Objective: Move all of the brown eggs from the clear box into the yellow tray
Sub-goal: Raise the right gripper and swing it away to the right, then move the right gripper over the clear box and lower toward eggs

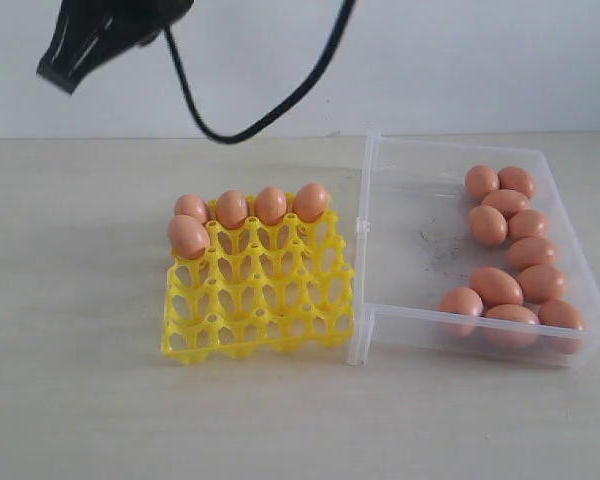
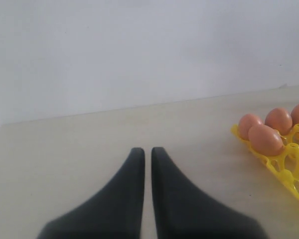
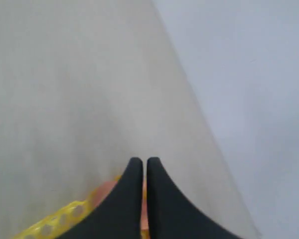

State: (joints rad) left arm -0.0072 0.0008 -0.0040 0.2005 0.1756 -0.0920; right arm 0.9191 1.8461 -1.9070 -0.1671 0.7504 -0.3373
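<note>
Pale beige tabletop [image 1: 80,400], plain white wall [image 1: 480,60] behind. Bright yellow lattice egg tray [image 1: 260,300] just left of clear shallow plastic box [image 1: 410,230]. Five orange-brown eggs [image 1: 232,208] stand on end in tray's far cups. Eleven more lie sideways along box's right wall. Left gripper [image 2: 147,152] and right gripper [image 3: 141,162] both pressed together, empty.

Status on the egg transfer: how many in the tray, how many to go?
Done: five brown eggs sit in the yellow tray, four along the far row and one in the next row. In hand: nothing; the left gripper and right gripper are both shut and empty. Left: about eleven loose eggs lie in the clear box.
</note>
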